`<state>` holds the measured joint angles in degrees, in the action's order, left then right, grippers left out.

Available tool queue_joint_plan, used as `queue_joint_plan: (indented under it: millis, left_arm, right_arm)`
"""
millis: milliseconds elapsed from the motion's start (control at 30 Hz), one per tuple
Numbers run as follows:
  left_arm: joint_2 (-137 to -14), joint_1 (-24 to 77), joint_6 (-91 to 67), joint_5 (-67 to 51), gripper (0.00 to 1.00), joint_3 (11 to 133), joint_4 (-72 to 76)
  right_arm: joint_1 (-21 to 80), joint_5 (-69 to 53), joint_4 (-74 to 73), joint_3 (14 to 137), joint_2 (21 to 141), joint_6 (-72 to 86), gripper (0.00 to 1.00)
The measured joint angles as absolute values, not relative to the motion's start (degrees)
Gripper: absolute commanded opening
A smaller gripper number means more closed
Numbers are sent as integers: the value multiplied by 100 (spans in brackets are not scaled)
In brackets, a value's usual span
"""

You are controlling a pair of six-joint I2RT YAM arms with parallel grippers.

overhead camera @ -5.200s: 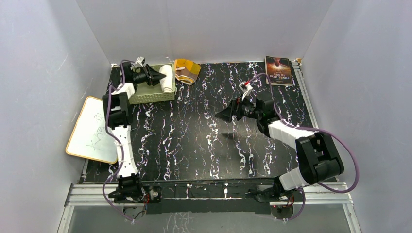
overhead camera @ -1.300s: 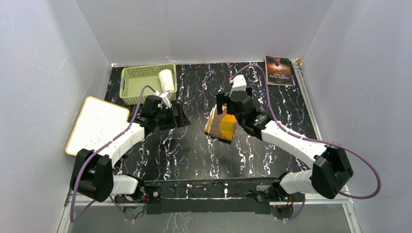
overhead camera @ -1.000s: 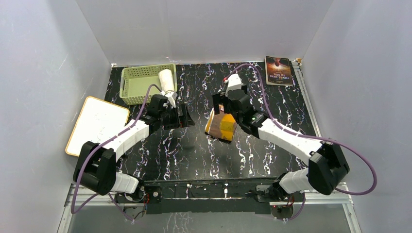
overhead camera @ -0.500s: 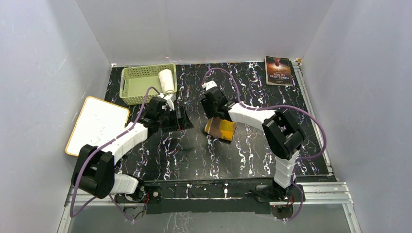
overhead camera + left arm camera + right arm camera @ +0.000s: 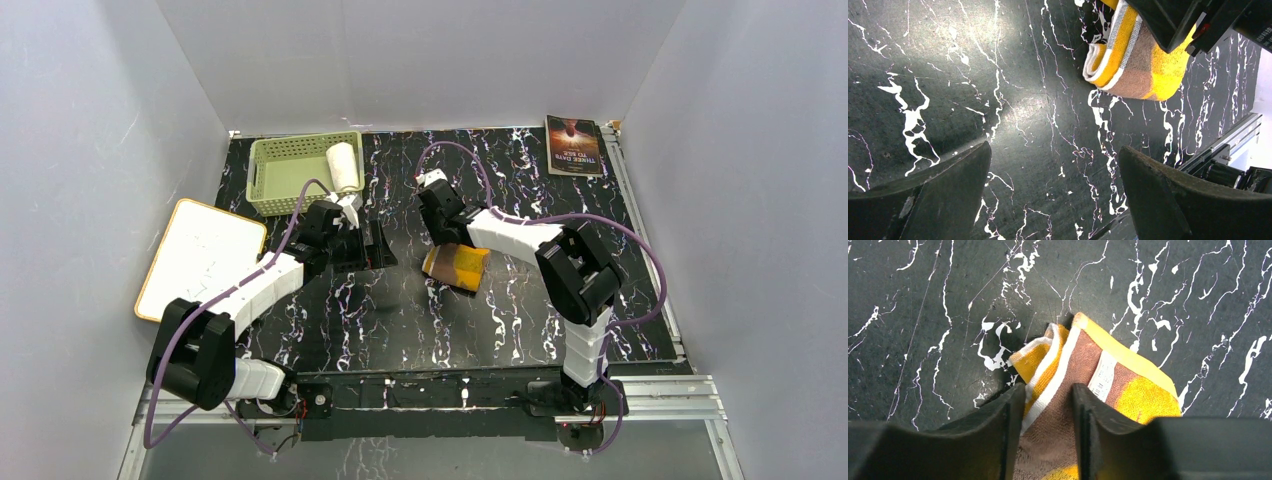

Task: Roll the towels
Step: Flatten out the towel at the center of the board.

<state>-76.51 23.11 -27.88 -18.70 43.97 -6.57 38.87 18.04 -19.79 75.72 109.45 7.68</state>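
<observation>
Far left, the white towel (image 5: 343, 164) sits rolled at the right end of the green basket (image 5: 285, 175); your left gripper (image 5: 1053, 170) hovers above the table (image 5: 400, 320), jaws spread wide, holding nothing; the brown towel (image 5: 458, 266) lies loosely folded mid-table; your right gripper (image 5: 1048, 387) straddles its folded edge, fingers narrowed, still closing on it.

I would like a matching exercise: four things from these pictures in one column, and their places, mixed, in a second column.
1 white towel
2 brown towel
3 book
4 white board

a far right corner of the table
b in the green basket
c at the table's left edge
d middle of the table

Pairs: 1-b, 2-d, 3-a, 4-c
</observation>
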Motion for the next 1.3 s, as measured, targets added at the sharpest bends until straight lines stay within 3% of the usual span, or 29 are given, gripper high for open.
queue_joint_plan:
  millis: [67, 300, 433, 533, 800, 867, 967, 1000, 1067, 1200, 1300]
  left_arm:
    - [-7644, 2311, -2766, -1870, 98, 4397, -672]
    - [-7631, 2311, -2744, -1870, 98, 4397, -716]
    - [-7601, 2311, -2698, -1855, 98, 4397, -812]
    - [-7577, 2309, -2600, -1769, 98, 4427, -956]
    - [-7266, 1706, -2383, -1695, 98, 4886, -1326]
    - [-6993, 1420, -2338, -1715, 98, 4998, -1424]
    - [-6676, 1122, -2231, -1710, 98, 5280, -1562]
    - [-6624, 1105, -2196, -1712, 98, 5345, -1579]
    - [-6578, 1105, -2128, -1730, 98, 5384, -1601]
    - [-6611, 1105, -2095, -1929, 98, 5140, -1664]
    - [-6702, 1105, -2097, -2106, 92, 4851, -1712]
  right_arm:
    - [3887, 1791, -1997, 7564, 10919, 773, 22]
    - [3887, 1636, -2119, 7500, 10597, 768, 22]
    - [3887, 1483, -2198, 7478, 10232, 764, 9]
    - [3900, 1216, -2375, 7546, 9939, 775, 4]
    - [4748, 823, -2591, 9041, 9782, 760, 0]
    - [4974, 679, -2373, 9150, 9612, 762, 12]
    - [5015, 707, -2047, 8855, 9161, 753, 60]
    - [4978, 768, -1990, 8707, 9015, 810, 67]
    - [4890, 908, -1772, 8221, 8672, 799, 72]
    - [4724, 1081, -1621, 7153, 8272, 847, 72]
    - [4633, 1131, -1656, 6499, 8241, 915, 72]
